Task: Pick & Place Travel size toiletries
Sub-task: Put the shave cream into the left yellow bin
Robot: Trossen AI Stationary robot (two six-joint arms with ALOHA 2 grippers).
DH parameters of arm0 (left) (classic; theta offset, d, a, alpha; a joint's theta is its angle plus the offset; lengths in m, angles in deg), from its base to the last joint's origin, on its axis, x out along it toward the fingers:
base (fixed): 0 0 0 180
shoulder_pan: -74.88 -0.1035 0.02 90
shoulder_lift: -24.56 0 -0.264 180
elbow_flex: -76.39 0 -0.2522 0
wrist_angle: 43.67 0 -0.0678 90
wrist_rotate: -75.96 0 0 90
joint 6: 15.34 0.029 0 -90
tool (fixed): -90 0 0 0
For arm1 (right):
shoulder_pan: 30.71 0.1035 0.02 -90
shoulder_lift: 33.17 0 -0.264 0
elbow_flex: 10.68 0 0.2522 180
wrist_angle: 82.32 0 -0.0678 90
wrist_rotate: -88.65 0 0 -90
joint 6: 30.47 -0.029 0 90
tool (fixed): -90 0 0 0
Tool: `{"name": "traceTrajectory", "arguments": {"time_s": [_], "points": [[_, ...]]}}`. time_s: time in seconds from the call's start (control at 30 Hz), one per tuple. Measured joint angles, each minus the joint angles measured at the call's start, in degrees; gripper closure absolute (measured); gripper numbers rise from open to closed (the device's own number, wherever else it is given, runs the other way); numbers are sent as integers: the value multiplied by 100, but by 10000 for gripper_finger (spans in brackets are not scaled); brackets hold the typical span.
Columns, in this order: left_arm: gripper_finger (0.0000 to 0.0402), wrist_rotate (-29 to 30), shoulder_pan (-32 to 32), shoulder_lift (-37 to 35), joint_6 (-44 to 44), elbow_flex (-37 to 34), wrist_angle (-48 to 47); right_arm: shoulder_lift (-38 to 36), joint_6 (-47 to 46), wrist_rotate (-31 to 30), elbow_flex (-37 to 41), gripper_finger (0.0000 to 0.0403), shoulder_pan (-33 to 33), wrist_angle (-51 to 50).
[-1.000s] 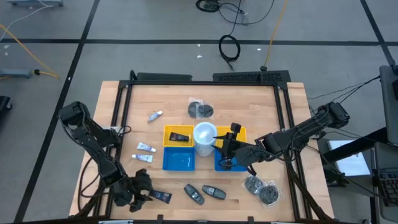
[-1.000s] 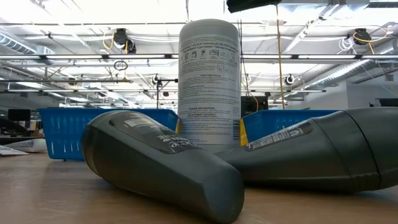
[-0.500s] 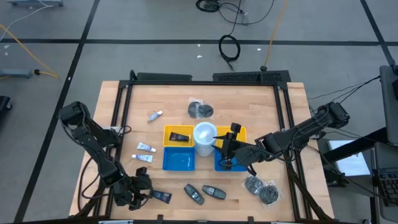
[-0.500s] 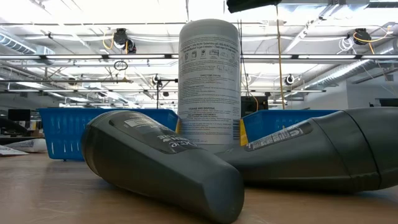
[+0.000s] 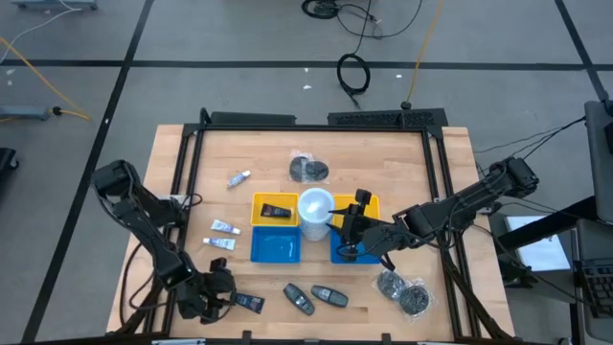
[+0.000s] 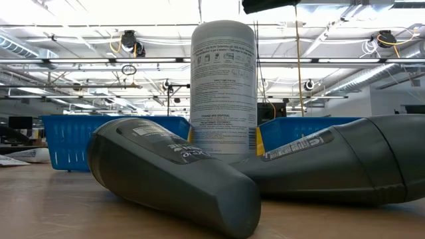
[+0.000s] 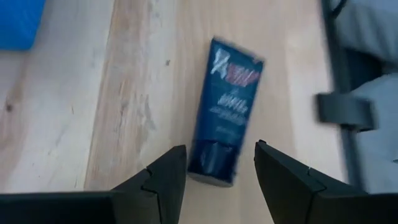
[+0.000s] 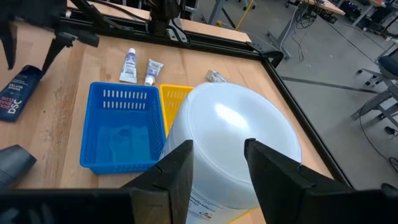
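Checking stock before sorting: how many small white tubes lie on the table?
3. Two white tubes lie side by side left of the blue basket; a third lies farther back. Others may be hidden.

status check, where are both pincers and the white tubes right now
Left pincer open, low over a dark blue tube at the table's near left edge. Right pincer open above the white canister. White tubes untouched, left of the bins.

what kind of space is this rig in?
Probably an industrial lab or workshop: exposed ceiling trusses and ducting, taped lines on the grey floor, loose cables, more workbenches behind the wooden table.
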Motion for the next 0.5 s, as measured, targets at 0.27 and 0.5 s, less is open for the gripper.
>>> {"name": "traceTrajectory", "arguments": {"time_s": [0.27,0.5], "points": [[215,-28,-7,788,65,27,695,0,0,0,0,261,0,-2],[215,4,84,911,252,24,677,0,0,0,0,261,0,-3]]}}
